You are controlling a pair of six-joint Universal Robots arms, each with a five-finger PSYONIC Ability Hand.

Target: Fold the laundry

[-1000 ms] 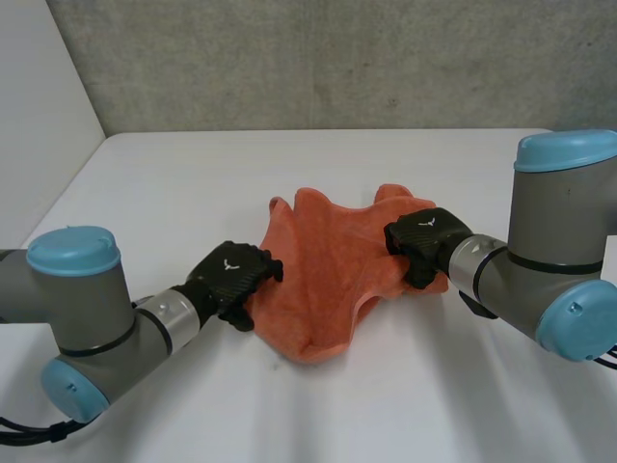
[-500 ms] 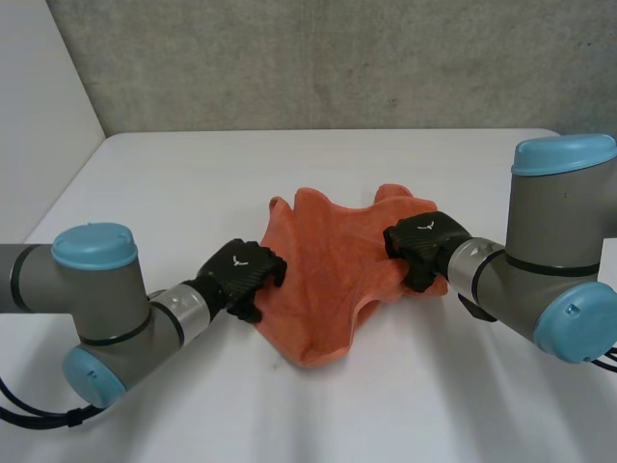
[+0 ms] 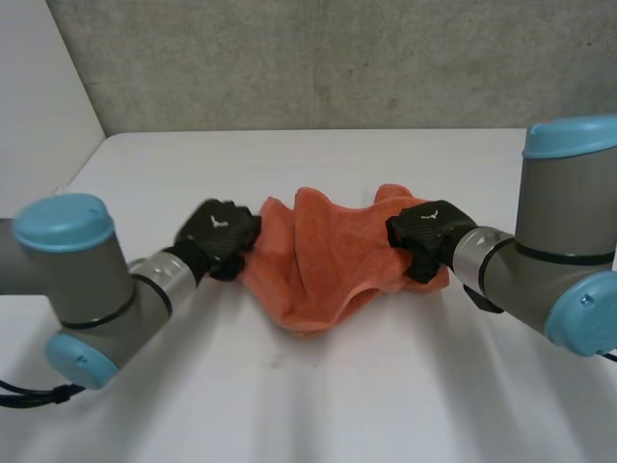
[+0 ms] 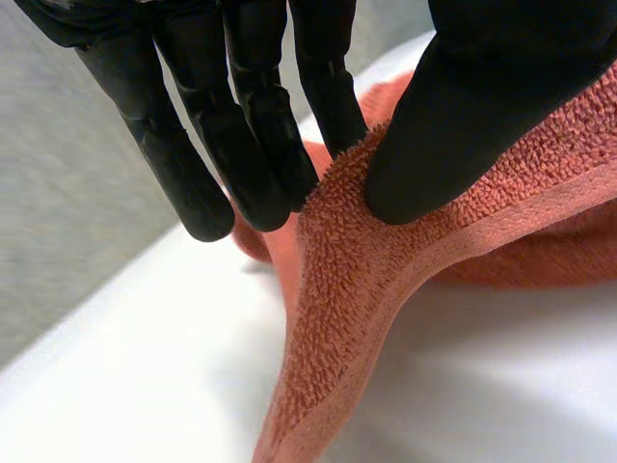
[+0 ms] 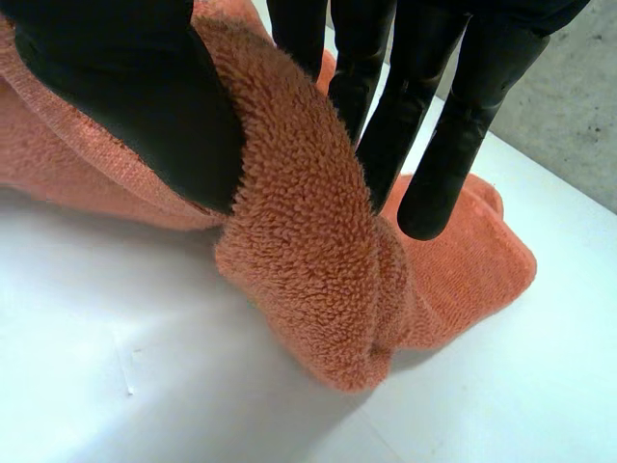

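I saw my left hand [image 3: 220,231] pinch the orange towel [image 3: 326,262] at its left edge, thumb against straight fingers. My right hand [image 3: 424,230] pinched the right edge the same way. The towel lay bunched on the white surface [image 3: 318,395] between them.

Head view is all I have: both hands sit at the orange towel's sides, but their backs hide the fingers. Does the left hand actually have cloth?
Observer: Yes. The left wrist view shows the left hand pinching the edge of the orange towel between its thumb and straight fingers.
Operator: Right at the edge, or further in?
Observer: Right at the edge. The thumb sits just above the flat hem band, which runs on below the pinch.
Operator: And the right hand?
Observer: Its wrist view shows the right hand holding a thick rolled fold of the towel between thumb and fingers.
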